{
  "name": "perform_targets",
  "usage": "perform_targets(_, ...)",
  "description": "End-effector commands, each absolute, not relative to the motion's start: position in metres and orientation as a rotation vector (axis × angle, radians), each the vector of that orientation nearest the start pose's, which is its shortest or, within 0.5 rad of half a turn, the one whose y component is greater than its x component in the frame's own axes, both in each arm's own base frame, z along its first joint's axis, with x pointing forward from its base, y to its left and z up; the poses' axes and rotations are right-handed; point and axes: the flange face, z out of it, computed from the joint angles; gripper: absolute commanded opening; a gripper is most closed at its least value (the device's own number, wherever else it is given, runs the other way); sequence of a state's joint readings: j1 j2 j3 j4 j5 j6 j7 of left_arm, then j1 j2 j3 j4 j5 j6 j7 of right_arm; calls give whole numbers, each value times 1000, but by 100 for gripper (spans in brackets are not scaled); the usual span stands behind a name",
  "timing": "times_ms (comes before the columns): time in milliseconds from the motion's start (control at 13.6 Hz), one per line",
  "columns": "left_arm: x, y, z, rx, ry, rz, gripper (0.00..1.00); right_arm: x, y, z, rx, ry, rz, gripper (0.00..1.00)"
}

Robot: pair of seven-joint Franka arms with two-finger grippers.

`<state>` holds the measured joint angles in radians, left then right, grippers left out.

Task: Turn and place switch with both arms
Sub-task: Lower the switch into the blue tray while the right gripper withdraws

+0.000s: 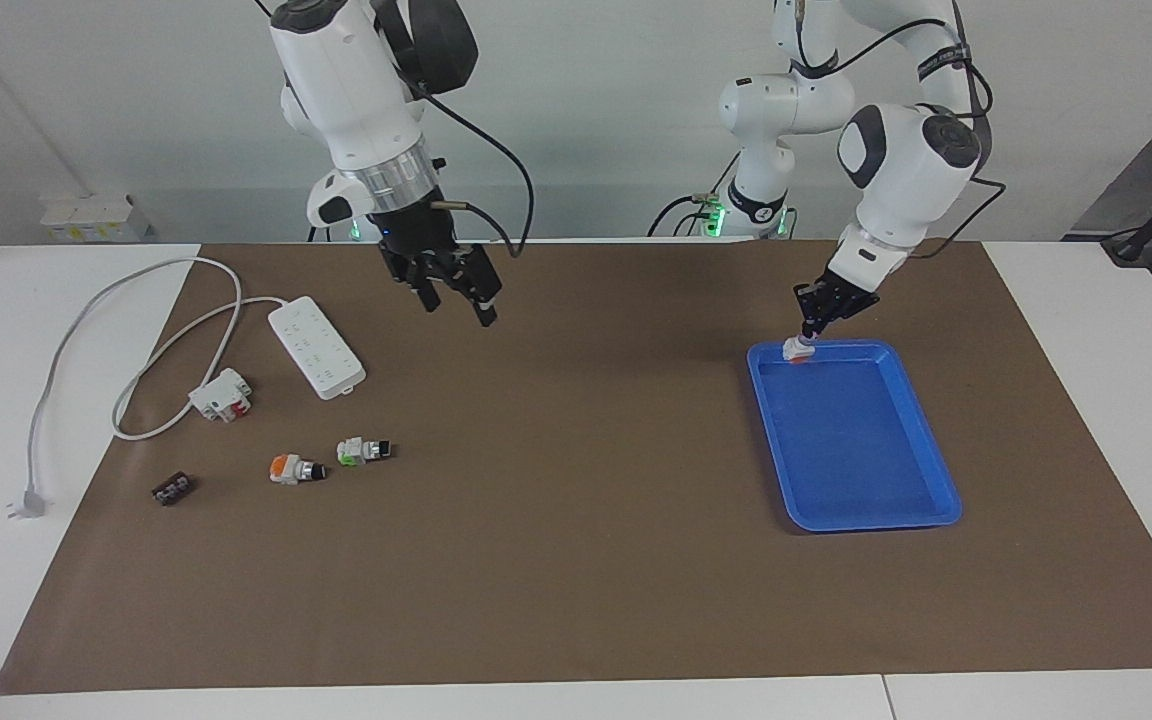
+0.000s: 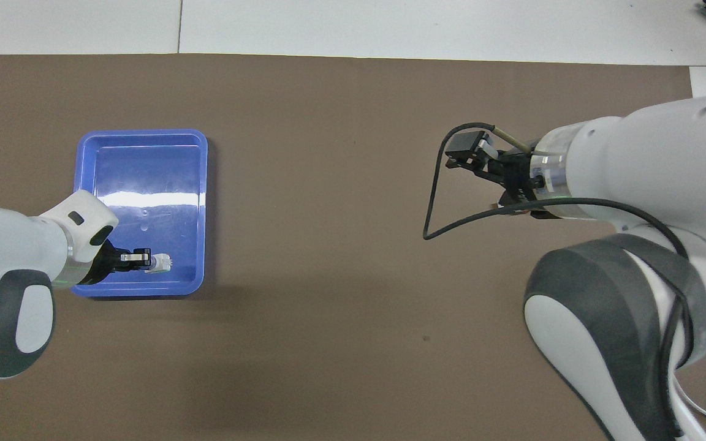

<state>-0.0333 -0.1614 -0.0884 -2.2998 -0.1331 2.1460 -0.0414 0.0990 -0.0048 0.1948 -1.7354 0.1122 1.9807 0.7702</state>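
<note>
Switch placement is the business at hand, and the layout reads best from the biggest pieces down. Beneath both arms lies the brown mat (image 1: 576, 560), bare across its middle, so each arm has room to work. The blue tray (image 1: 921, 440) sits under the left gripper (image 1: 808, 333), evidently the drop spot, since the arm has brought its load over the tray's rim nearest the robots. That gripper is clamped on the switch (image 1: 796, 349), gripping it from above so the white block hangs below the fingertips with a red-orange face showing low down; it hangs well clear of the tray floor. In the overhead view the same switch (image 2: 161, 263) lies inside the tray's outline. The right gripper (image 1: 456, 292), jaws spread apart and holding nothing, hangs over bare mat with the power strip (image 1: 316, 347) off to its side; it is moving quickly away from the drop. A judgement: what remains is lowering and letting go.
</note>
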Motion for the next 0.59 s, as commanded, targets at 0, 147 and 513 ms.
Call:
perform_targets(0,502,-66,398,-3205,147,-9,0,552,114,607,-2983,540,-313,99)
perform_targets(147,509,-65,391,-3148,225,-30,0,546,59,618,-3029,472,-272,99)
perform_targets(513,507,-71,390,-3139,319,-21,43,539,-17,652,-3118,367,-177,99)
